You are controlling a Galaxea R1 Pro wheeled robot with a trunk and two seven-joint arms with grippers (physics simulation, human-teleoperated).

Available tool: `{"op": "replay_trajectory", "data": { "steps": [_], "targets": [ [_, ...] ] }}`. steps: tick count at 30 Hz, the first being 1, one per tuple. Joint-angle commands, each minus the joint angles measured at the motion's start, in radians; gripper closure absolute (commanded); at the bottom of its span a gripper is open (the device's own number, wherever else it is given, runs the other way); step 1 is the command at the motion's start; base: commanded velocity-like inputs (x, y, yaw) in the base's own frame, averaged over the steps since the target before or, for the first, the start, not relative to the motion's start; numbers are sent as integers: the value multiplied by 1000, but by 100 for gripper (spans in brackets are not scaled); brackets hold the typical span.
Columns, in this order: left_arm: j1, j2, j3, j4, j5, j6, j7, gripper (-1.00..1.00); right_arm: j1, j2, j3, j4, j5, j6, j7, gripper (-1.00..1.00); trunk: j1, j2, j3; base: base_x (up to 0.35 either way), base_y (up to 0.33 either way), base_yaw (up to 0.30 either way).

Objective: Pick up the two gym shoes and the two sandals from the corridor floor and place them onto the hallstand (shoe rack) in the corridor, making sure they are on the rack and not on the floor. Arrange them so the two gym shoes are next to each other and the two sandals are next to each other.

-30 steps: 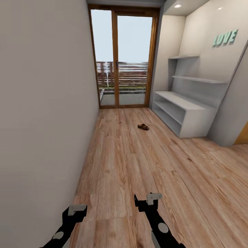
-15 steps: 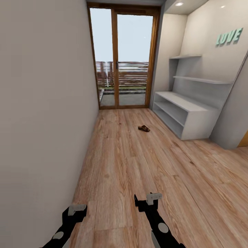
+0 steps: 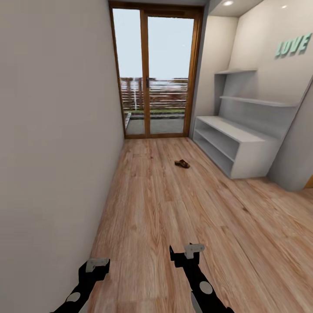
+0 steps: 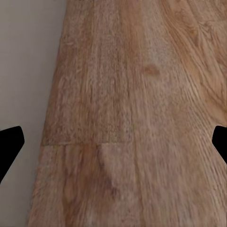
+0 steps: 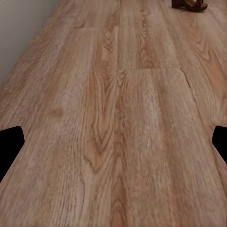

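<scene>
The corridor floor [image 3: 174,208] of wood-grain planks runs ahead to a glass door [image 3: 154,71]. The shoe rack [image 3: 234,145], a pale low unit with open shelves, stands against the right-hand wall, and nothing is seen on its top. A single brown sandal [image 3: 182,163] lies on the floor, near the rack's front but apart from it; its edge is also seen in the right wrist view [image 5: 189,4].

The step in hand is judged to be the approach. It would be done well if the base were stopped short of the sandal, so that an arm can be lowered over it squarely.

The left gripper [image 3: 96,264] and right gripper [image 3: 191,251] are carried low over bare planks; fingertips sit at the wrist views' edges, so both are spread wide, with nothing held or touched.
</scene>
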Motion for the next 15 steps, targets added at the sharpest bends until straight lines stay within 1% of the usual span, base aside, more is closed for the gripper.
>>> {"op": "replay_trajectory", "data": {
  "steps": [1, 6, 15],
  "targets": [
    [-1, 0, 3, 1, -2, -3, 0, -100, -1, 0, 1, 1, 4, -2, -3, -100, 0, 0, -1, 197, 0, 0],
    [-1, 0, 3, 1, -2, -3, 0, -100, -1, 0, 1, 1, 4, -2, -3, -100, 0, 0, -1, 284, 0, 0],
    [-1, 0, 3, 1, -2, -3, 0, -100, -1, 0, 1, 1, 4, -2, -3, -100, 0, 0, -1, 329, 0, 0]
  ]
}}
